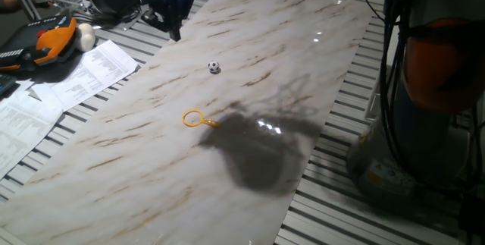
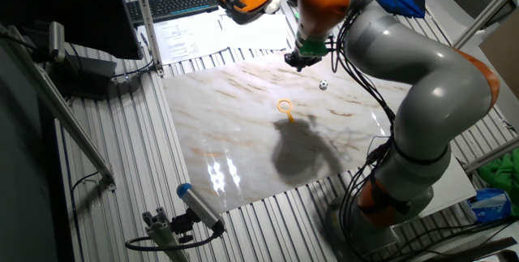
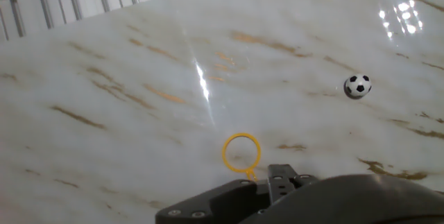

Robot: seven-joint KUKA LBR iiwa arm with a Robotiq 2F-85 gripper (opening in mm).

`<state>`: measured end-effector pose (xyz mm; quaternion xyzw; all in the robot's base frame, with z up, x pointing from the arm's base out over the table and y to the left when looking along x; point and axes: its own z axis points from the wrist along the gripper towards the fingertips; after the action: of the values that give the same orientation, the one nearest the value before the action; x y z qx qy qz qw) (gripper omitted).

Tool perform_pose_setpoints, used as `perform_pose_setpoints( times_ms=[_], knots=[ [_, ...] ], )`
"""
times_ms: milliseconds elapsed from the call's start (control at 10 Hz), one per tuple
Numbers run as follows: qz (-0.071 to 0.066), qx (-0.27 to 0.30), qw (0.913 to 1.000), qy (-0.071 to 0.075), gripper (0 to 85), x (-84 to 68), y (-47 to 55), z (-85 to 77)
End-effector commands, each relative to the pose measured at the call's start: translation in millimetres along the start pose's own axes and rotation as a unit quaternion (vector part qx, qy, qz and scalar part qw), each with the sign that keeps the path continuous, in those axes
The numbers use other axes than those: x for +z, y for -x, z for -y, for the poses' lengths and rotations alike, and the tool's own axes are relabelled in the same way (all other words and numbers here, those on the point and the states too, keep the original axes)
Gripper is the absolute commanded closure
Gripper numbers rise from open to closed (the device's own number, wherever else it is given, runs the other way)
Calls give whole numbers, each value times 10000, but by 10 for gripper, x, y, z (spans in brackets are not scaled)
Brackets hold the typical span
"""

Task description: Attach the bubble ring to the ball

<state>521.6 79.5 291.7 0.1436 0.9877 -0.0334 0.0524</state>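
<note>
The bubble ring [image 1: 192, 117] [image 2: 285, 106] is a thin yellow loop with a short orange handle, lying flat near the middle of the marble board [image 1: 136, 177]. The ball [image 1: 214, 67] [image 2: 323, 85], tiny and white with black patches, rests farther back on the board, apart from the ring. My gripper [image 1: 175, 32] [image 2: 297, 61] hangs above the board's far edge, away from both, its dark fingers together and holding nothing. In the hand view the ring [image 3: 241, 152] lies just beyond the fingers [image 3: 279, 177] and the ball [image 3: 357, 86] is off to the right.
Paper sheets [image 1: 83, 74], an orange-black handset [image 1: 49, 44] and a plain off-white ball [image 1: 86, 38] lie beside the board. A keyboard [image 2: 174, 2] sits behind it. A blue-tipped camera is mounted on a post above the slatted table. The arm's shadow [image 1: 258, 150] falls across the board.
</note>
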Motion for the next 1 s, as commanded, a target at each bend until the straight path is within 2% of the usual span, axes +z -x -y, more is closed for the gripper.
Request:
perform_pose_setpoints(
  times_ms=[0,200,300,600,700,800,900],
  knots=[
    [8,-5,10000,-51,850,-14,-6,-15],
    [-32,-63,10000,-23,850,27,-48,-13],
    [-52,-49,9999,122,850,51,-77,-26],
    [-88,81,9998,-178,850,27,-105,-60],
    [-222,-2,9995,-217,850,27,-105,-60],
    [-286,129,9995,16,850,27,-105,-60],
    [-302,142,9994,91,850,27,-105,-60]
  ],
)
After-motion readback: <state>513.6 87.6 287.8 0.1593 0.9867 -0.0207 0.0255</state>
